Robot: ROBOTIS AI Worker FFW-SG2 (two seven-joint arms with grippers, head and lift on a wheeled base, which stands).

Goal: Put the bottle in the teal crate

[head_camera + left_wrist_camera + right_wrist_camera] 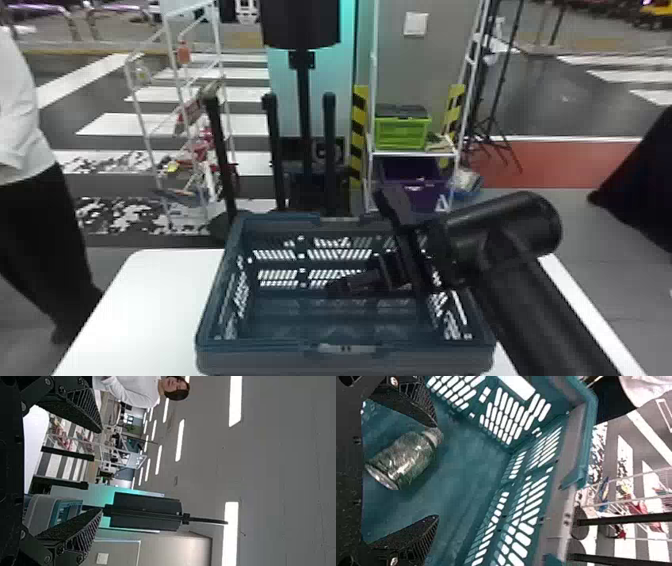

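Clearly apart at the right gripper (436,471). Might knock the bottle (407,461) or snag the crate (464,471) if withdrawn crookedly.

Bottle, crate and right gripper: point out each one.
Bottle (403,461): right wrist view, middle of its body.
Crate (270,360): head view, near wall.
Right gripper (437,471): right wrist view, midway between its fingertips.

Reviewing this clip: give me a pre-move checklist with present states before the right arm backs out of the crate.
- Bottle inside the teal crate: ok.
- Right gripper open: ok, fingers wide apart.
- Bottle touching neither right finger: cannot tell; its cap end appears close by one fingertip.
- Right gripper clear of the crate: not ok, it reaches down inside.
- Left gripper empty: ok, open with nothing held.
- Crate on the table: ok.
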